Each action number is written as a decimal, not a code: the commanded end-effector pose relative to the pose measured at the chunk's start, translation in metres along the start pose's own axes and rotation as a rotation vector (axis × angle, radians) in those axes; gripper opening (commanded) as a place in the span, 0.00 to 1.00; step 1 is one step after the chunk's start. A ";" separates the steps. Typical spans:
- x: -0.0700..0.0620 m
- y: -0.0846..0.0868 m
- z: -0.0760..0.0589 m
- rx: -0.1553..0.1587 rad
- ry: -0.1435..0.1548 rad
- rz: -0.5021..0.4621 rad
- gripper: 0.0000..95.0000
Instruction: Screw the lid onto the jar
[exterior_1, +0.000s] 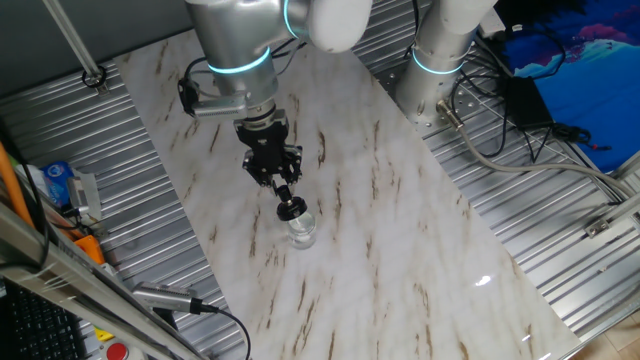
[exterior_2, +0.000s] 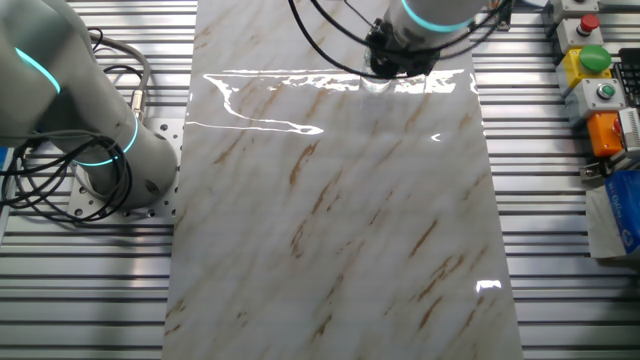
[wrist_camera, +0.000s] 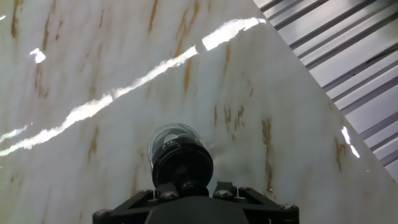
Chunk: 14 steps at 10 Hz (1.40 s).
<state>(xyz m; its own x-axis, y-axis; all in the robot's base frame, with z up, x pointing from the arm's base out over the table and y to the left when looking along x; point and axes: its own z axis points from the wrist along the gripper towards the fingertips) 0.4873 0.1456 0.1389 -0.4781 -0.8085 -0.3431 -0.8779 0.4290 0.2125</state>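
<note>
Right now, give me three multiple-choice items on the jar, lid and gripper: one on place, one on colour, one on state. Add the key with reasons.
1. Where is the jar?
A. On the marble tabletop
B. On the ribbed metal beside the tabletop
C. Lifted clear of the table

2. What colour is the lid?
A. White
B. Black
C. Orange

3. How does the gripper stand to the lid?
A. Far off, by the table edge
B. Shut on the lid, holding it at the jar's mouth
C. Resting open on the bare table

Key: 1 C, the fixed view shows the jar held above the marble. 2 B, the hand view shows a black round cap. 3 B, the fingers meet the lid just over the clear jar; whether it is threaded cannot be told.
</note>
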 end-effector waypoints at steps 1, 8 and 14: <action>-0.001 0.002 -0.001 -0.007 -0.014 0.000 0.00; -0.003 0.002 0.000 -0.006 -0.013 0.001 0.00; -0.005 0.004 0.001 0.000 -0.003 0.005 0.00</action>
<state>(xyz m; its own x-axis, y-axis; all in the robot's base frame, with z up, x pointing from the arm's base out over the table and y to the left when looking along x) 0.4866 0.1530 0.1410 -0.4847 -0.8051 -0.3419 -0.8743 0.4355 0.2142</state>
